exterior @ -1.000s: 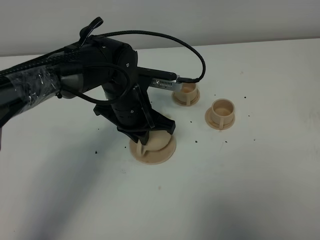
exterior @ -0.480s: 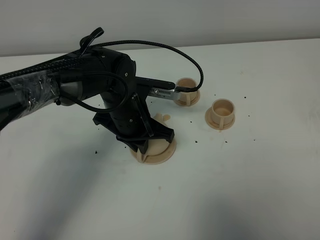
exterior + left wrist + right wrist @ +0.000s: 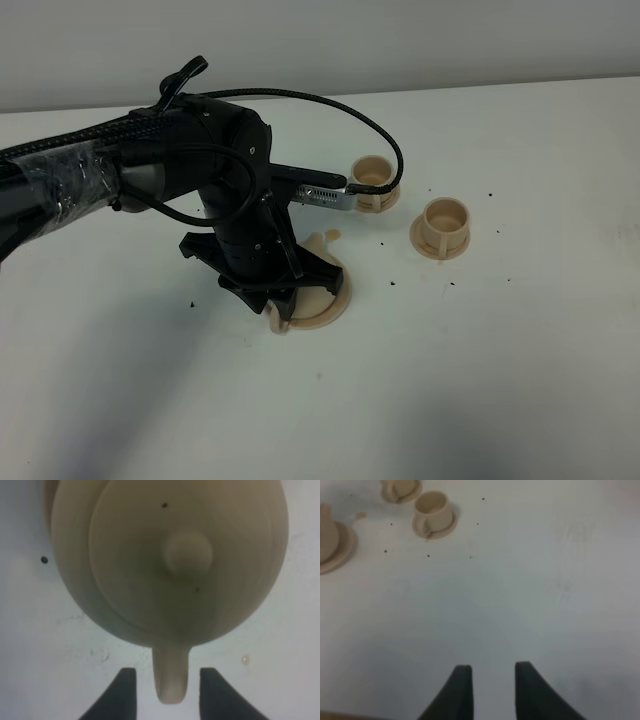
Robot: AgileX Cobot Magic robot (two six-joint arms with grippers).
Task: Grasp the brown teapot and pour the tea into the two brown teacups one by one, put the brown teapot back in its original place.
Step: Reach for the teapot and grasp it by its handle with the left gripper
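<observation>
The brown teapot (image 3: 170,560) stands upright on its flat saucer, the original place (image 3: 322,308). My left gripper (image 3: 168,674) hangs right above it, open, its two fingers on either side of the loop handle (image 3: 171,677) with a gap on each side. From the high camera my left arm (image 3: 245,225) hides most of the pot; the spout, the handle and part of the body show. The two brown teacups (image 3: 375,182) (image 3: 443,225) stand upright to the back right. My right gripper (image 3: 490,672) is open over bare table, holding nothing, with the cups (image 3: 434,510) far ahead of it.
Small dark specks lie scattered on the white table (image 3: 480,360) around the cups and saucer. A tan drop (image 3: 244,659) sits beside the teapot. A black cable (image 3: 385,130) loops from the left wrist above the nearer cup.
The left arm has shifted a little toward the front left over the saucer. The teapot's spout has come into view beside the wrist.
</observation>
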